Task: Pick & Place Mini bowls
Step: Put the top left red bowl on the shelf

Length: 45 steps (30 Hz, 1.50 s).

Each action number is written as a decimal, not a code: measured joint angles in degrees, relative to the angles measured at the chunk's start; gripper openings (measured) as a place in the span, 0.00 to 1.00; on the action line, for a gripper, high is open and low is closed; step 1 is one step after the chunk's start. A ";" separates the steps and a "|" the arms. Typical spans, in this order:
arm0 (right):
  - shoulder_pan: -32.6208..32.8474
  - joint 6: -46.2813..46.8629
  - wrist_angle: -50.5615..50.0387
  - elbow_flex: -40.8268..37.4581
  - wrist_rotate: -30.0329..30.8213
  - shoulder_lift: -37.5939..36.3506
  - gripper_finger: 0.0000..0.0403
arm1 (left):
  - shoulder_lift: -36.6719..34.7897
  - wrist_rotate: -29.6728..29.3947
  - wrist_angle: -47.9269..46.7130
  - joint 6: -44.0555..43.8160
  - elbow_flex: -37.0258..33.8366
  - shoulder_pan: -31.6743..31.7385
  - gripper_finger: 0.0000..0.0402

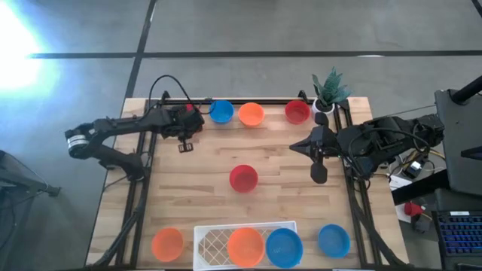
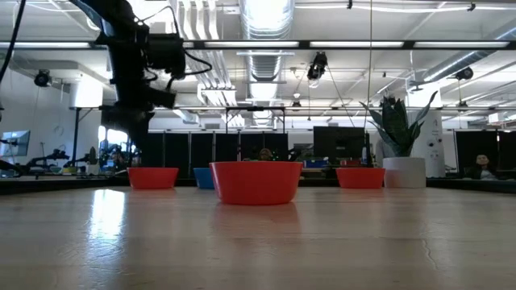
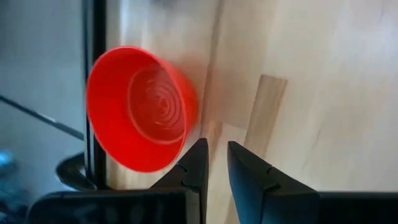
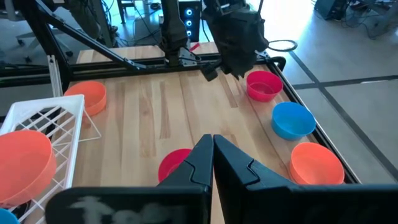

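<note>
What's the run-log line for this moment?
left claw: raised by back-row small glossy red plastic bowl, slightly parted, empty | right claw: shut, waiting at right edge | centre red bowl: untouched

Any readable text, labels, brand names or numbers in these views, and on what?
None can be read.
The small glossy plastic bowls, such as the red one mid-table, carry no print.
The white lattice tray and wooden table are unmarked.
Screens in the room behind are too blurred to read.
</note>
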 joint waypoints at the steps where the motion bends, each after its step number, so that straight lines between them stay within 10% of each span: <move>1: -0.01 0.00 0.00 0.00 0.00 0.00 0.02 | 0.00 -0.68 0.51 2.00 -1.07 0.00 0.14; 45: -0.01 -2.14 -0.01 0.00 -0.02 0.00 0.02 | -0.07 1.53 15.68 7.11 -8.33 6.20 0.14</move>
